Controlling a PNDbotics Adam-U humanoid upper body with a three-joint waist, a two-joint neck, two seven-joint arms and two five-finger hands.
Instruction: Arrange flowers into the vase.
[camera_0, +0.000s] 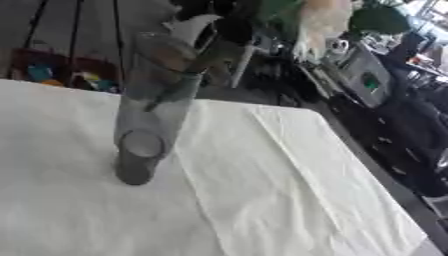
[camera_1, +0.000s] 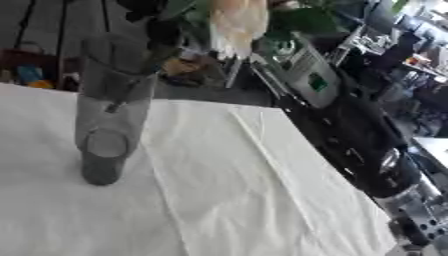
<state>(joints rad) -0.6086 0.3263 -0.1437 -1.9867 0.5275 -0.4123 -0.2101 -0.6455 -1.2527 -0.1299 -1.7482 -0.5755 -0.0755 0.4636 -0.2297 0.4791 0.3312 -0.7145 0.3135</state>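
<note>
Vase (camera_0: 149, 115) of clear glass stands on the white tablecloth (camera_0: 289, 190), a dark stem (camera_0: 188, 75) slanting into its mouth — pale flower (camera_1: 238, 22) above. Insertion looks underway; next, the stem needs lowering. Neither hand shows clearly — whether any fingers grip, I cannot tell.

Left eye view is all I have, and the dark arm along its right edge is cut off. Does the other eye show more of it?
Observer: Yes. In the right eye view the black arm shows more fully and ends in a silver joint near the lower right corner.
Operator: Any robot hand on it there?
Observer: None that I can make out. The arm's upper end joins a grey housing with a green patch, beside the pale blossom whose stem sits in the vase.
</note>
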